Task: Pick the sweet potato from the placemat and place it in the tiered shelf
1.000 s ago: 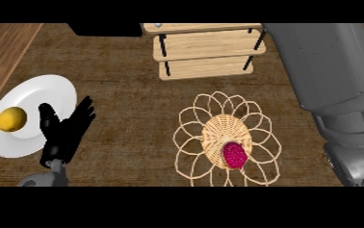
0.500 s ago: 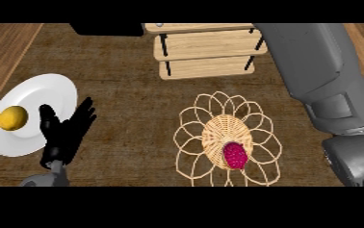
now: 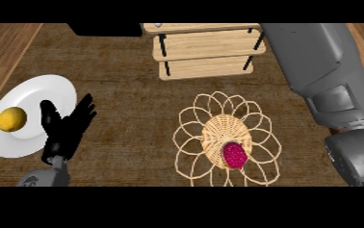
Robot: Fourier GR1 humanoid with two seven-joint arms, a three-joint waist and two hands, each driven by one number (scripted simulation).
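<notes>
A magenta sweet potato (image 3: 235, 155) lies on the woven centre of a round wicker placemat (image 3: 192, 126) at the lower middle. The wooden tiered shelf (image 3: 206, 49) with black posts stands at the top centre, its boards bare. My left hand (image 3: 65, 131) rests open at the lower left, fingers up, overlapping the edge of a white plate. My right arm shows only as a large grey forearm (image 3: 316, 73) along the right edge; its hand is out of view.
A white plate (image 3: 43, 97) at the left edge holds a yellow lemon-like fruit (image 3: 11, 119). A dark box (image 3: 105, 29) sits at the top left of the brown counter. A strip of wooden floor (image 3: 14, 44) shows beyond the counter's left edge.
The right forearm has barely moved. The left hand and the sweet potato have not moved.
</notes>
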